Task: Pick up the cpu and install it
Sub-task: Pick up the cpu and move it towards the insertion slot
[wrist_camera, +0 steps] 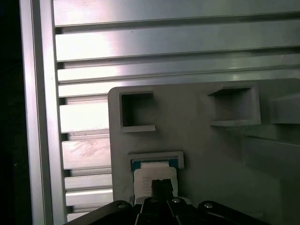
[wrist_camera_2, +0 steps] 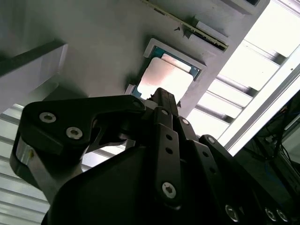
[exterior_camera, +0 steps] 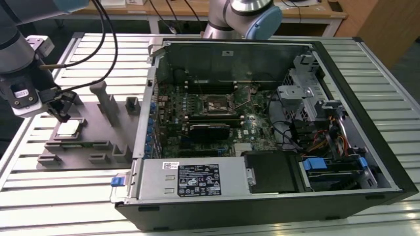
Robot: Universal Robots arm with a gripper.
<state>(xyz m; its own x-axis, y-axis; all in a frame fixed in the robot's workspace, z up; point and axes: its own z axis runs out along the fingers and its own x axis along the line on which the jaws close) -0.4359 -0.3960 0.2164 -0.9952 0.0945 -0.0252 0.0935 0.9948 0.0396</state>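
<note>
Your claw (exterior_camera: 62,114) appears to hang just above the cpu (exterior_camera: 69,129), seated in its grey tray (exterior_camera: 90,135) pocket. Open or closed, I can't tell. Descend off-centre and you may tilt it against the pocket rim.

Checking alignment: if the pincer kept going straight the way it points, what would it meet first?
Probably the cpu, lying in its pocket on the grey fixture tray, right beneath the pincer; contact is unclear.

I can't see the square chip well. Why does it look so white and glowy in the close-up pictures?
In the second wrist view, glare whitens the cpu and the table slats; in the first wrist view the cpu glows beside the dark tool; the exterior view is evenly lit.
</note>
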